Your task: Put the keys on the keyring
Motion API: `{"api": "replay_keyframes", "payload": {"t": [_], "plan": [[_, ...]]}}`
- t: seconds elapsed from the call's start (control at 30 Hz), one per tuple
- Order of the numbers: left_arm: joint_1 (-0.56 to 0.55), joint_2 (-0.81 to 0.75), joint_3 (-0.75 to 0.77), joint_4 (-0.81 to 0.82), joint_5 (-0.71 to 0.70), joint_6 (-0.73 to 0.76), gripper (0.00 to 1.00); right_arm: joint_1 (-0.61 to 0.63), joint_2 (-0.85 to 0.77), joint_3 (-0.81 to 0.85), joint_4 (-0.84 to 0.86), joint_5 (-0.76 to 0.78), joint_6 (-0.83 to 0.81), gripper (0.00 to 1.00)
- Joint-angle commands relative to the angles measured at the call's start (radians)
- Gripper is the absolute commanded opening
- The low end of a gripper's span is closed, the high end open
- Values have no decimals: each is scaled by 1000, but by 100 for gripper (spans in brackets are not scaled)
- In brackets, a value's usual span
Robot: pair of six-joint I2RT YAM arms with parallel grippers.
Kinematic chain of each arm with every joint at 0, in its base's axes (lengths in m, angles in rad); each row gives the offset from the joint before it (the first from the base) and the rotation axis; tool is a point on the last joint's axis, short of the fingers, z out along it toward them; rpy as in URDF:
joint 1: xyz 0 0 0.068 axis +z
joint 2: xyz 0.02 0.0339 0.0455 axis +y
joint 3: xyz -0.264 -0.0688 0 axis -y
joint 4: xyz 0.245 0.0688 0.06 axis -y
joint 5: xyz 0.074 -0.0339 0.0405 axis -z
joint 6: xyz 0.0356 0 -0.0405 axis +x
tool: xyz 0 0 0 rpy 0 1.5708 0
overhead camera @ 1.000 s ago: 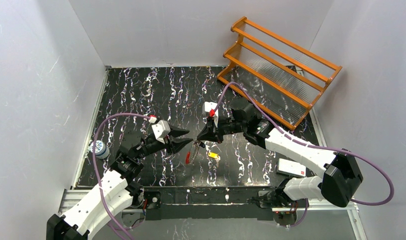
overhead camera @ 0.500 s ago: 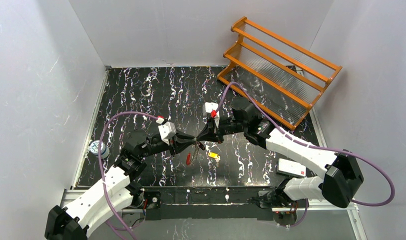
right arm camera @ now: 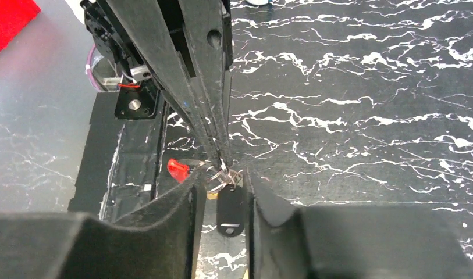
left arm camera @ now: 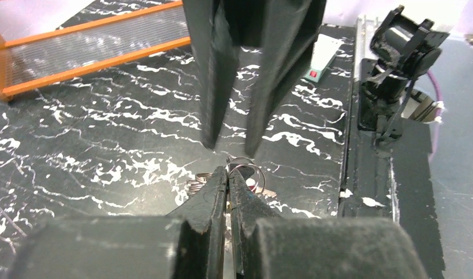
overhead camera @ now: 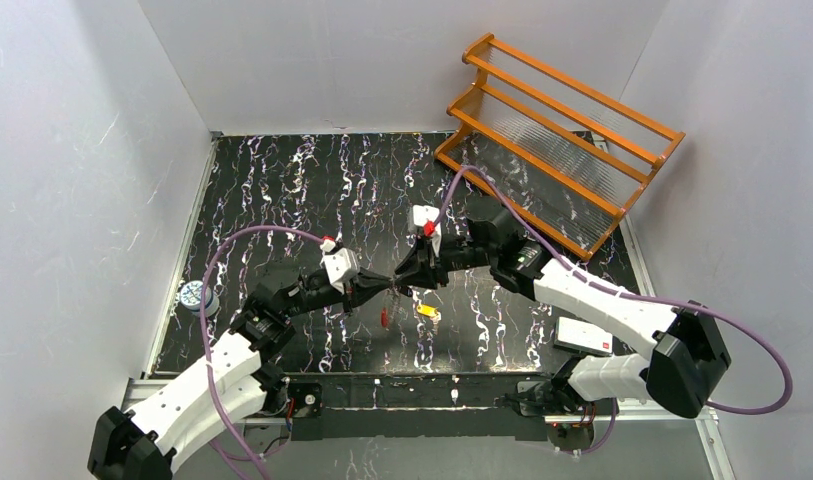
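The keyring (right arm camera: 221,176), a small bunch of thin wire loops, hangs over the black marbled table between the two grippers. My left gripper (left arm camera: 228,171) is shut on its wire, whose loop (left arm camera: 249,170) shows just past the tips. My right gripper (right arm camera: 222,180) faces it, jaws a little apart on either side of the ring. A dark-headed key (right arm camera: 230,212) hangs from the ring between the right fingers. A red piece (right arm camera: 177,170) hangs beside it. Seen from above, the left gripper (overhead camera: 387,286) and right gripper (overhead camera: 401,284) meet tip to tip. I cannot make out a brass key.
An orange rack (overhead camera: 562,140) stands at the back right. A white box with a red mark (overhead camera: 582,337) lies near the right arm's base. A small yellow tag (overhead camera: 428,311) lies on the table under the grippers. A blue-and-white roll (overhead camera: 196,296) sits at the left edge.
My left gripper has moved right up to the keyring and shut on it. My right gripper, shut before, has parted its jaws.
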Motion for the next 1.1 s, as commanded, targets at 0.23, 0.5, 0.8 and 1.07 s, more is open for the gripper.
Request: {"api": "replay_keyframes", "payload": {"t": [0.23,0.5,0.8,1.07], "plan": [[-3,-136,60,-211,-87,246,0,1,-176,-69,137,126,2,64],[-4,-246,39,-231,26,508,0,1,-231,-143,228,90,-20,66],[-4,-242,61,-232,13,459,0,1,-165,-127,355,-17,24,60],[-4,-83,61,-188,-115,13,0,1,-103,-138,368,84,91,49]]}}
